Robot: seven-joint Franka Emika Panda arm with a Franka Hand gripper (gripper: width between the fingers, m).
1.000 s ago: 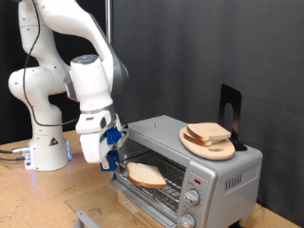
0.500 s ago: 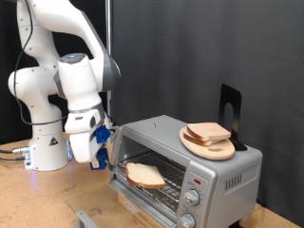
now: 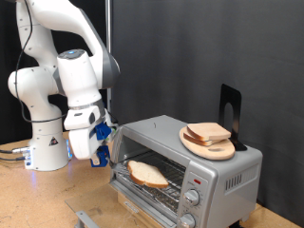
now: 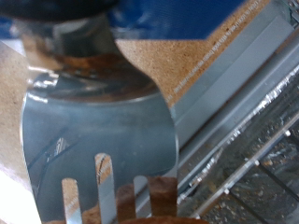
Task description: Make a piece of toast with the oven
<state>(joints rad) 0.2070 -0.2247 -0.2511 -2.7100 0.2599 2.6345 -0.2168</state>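
Note:
The silver-grey oven point(image 3: 223, 176) stands at the exterior view's lower right with its glass door open. One piece of toast point(image 3: 147, 173) lies flat on the wire rack inside. Two similar slices lie stacked on a round wooden plate point(image 3: 211, 147) on top of the oven. My gripper point(image 3: 101, 150), with blue parts, hangs just to the exterior view's left of the oven opening and is shut on a slotted metal spatula point(image 4: 98, 131). The wrist view shows the spatula blade over the wooden table, with the rack point(image 4: 252, 159) beside it.
The oven's two knobs point(image 3: 193, 198) face front at the exterior view's right. A black stand point(image 3: 229, 106) rises behind the plate. The arm's white base point(image 3: 46, 147) stands at the exterior view's left on the wooden table point(image 3: 38, 199). The open oven door's grey handle shows at the front.
The gripper with the spatula has drawn back from the oven opening towards the exterior view's left. The toast stays on the rack, and the plate has not moved.

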